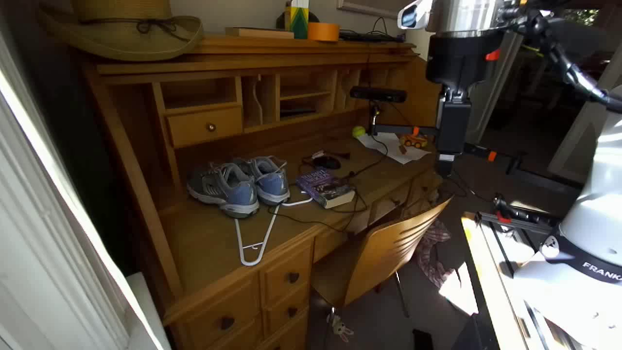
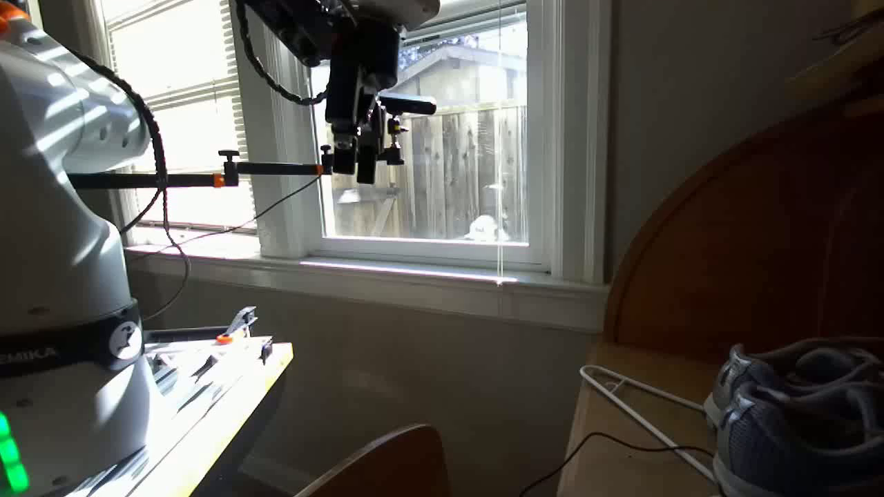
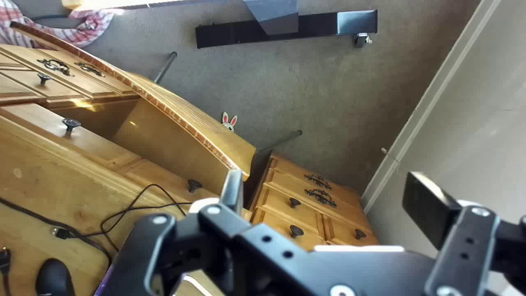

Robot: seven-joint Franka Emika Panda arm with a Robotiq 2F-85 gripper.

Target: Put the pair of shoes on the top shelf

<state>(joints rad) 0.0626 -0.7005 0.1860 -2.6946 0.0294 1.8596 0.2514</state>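
The pair of shoes, pale blue-grey sneakers with white soles, sits side by side on the desk's writing surface; the near-left shoe (image 1: 228, 189) and the other shoe (image 1: 269, 180) show in an exterior view. Both also show at the right edge of an exterior view, the front shoe (image 2: 794, 435) and the back shoe (image 2: 801, 373). The top shelf (image 1: 262, 47) is the uppermost board of the wooden hutch. My gripper (image 1: 446, 165) hangs pointing down, well apart from the shoes. In the wrist view the gripper (image 3: 323, 179) is open, fingers wide apart, nothing between them. The shoes are out of the wrist view.
On the top shelf are a straw hat (image 1: 141, 34), a light-brown box (image 1: 260, 33) and an orange roll (image 1: 323, 32). A white hanger (image 1: 262, 245) and a book (image 1: 325, 188) lie near the shoes. A chair (image 1: 398, 238) and a black camera bar (image 1: 378, 94) stand nearby.
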